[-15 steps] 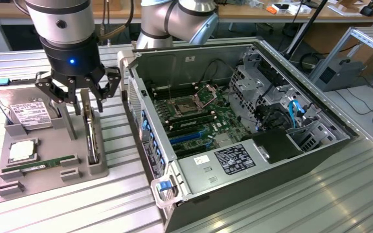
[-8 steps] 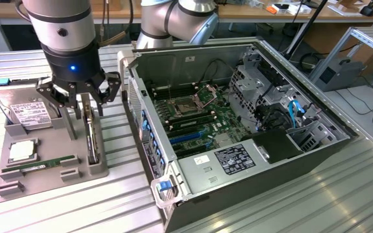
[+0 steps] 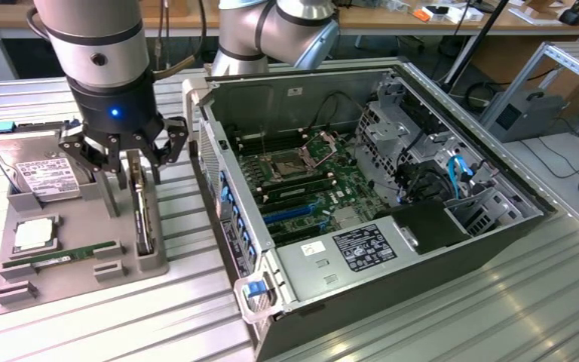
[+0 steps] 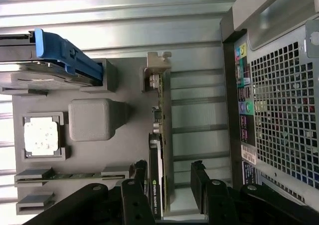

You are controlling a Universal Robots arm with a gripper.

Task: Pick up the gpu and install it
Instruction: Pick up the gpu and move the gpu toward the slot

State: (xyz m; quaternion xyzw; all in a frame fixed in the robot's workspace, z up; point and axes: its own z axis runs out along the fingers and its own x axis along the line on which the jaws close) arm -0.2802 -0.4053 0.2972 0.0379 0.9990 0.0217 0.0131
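A: How far along?
B: Barely started. The black tool (image 3: pixel 133 170), jaws apart, straddles the thin tan-and-dark gpu card (image 3: pixel 145 222), standing edgewise in its grey plastic holder (image 3: pixel 58 286); ungripped, uninstalled.

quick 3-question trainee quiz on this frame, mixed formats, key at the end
1. True or false: the gpu is already seated in the computer case.
2. Pick one. The gripper is:
A) open, with a finger on each side of the gpu
B) shut on the gpu
C) open, inside the computer case
3. Fill in: the gpu stands on its ____ in the gray holder.

Key:
1. False. It is in the holder beside the case.
2. A
3. edge
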